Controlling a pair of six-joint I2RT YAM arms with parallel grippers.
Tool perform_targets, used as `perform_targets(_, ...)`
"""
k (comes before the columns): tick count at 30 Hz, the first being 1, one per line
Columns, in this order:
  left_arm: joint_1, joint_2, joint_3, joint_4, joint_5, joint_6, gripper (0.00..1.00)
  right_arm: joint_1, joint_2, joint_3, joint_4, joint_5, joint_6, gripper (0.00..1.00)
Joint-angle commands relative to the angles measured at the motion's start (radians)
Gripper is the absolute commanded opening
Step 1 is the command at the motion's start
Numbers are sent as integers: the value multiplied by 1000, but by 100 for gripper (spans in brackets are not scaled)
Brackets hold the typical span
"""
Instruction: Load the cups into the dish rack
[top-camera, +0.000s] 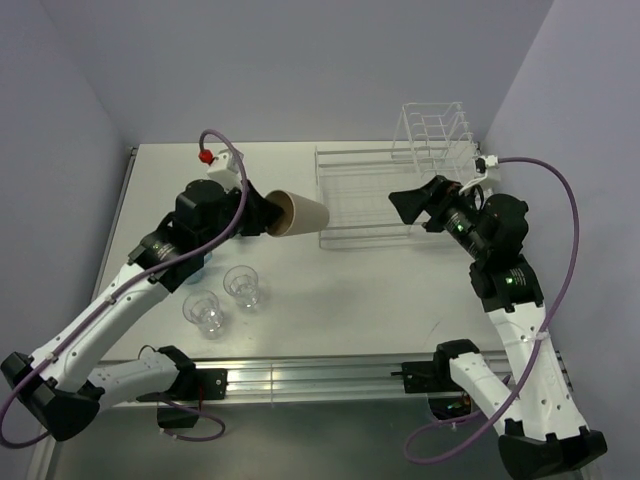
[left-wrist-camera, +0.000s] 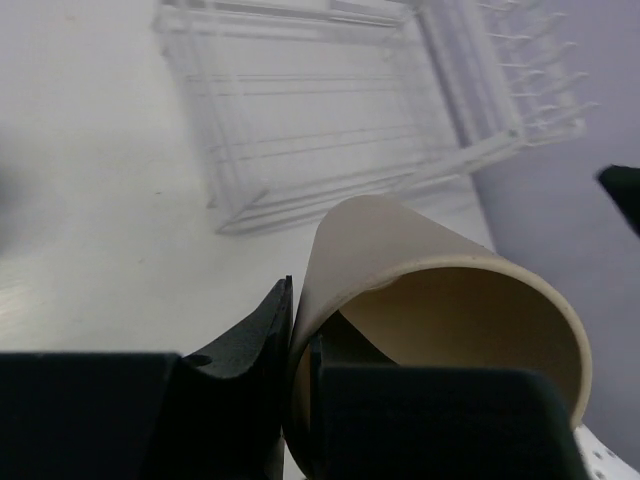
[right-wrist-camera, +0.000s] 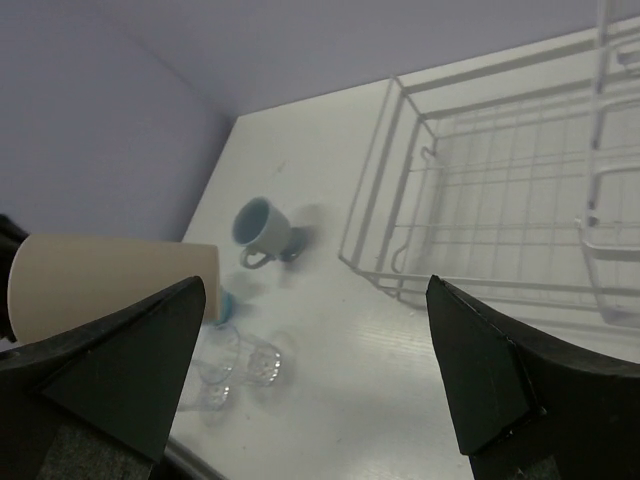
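My left gripper (top-camera: 268, 215) is shut on the tan paper cup (top-camera: 298, 213), one finger inside the rim and one outside, holding it tipped on its side above the table just left of the white dish rack (top-camera: 366, 238). The left wrist view shows the cup (left-wrist-camera: 420, 260) and the rack (left-wrist-camera: 300, 120) beyond it. Two clear tumblers (top-camera: 243, 287) (top-camera: 204, 312) stand on the table below my left arm. The right wrist view shows a light blue handled mug (right-wrist-camera: 262, 228) and a small light blue cup (right-wrist-camera: 222, 305) behind the paper cup (right-wrist-camera: 110, 280). My right gripper (top-camera: 410, 207) is open and empty over the rack's right side.
The rack's tall plate dividers (top-camera: 432, 130) stand at its far right end near the purple wall. An aluminium rail (top-camera: 320, 375) runs along the table's near edge. The rack's grid tray (right-wrist-camera: 500, 200) holds nothing that I can see.
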Motion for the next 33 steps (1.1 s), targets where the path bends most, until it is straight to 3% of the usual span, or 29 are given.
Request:
perform_targets(1, 36, 1, 20, 68, 265, 1, 0, 41, 0, 67, 79, -107, 25, 99)
perform_targets(7, 157, 7, -90, 377, 656, -143, 0, 167, 25, 60, 176, -170, 67, 100)
perform_targets(14, 228, 43, -196, 755, 864, -343, 0, 227, 62, -43, 394, -264, 152, 100)
perform_targets(20, 249, 93, -273, 1048, 939, -508, 0, 250, 125, -80, 526, -321, 185, 100)
perform_targets(27, 251, 127, -292, 1177, 945, -584, 0, 296, 155, -126, 690, -376, 283, 100)
perform_targets(33, 252, 144, -288, 1189, 935, -585, 0, 379, 184, -115, 719, -357, 304, 100)
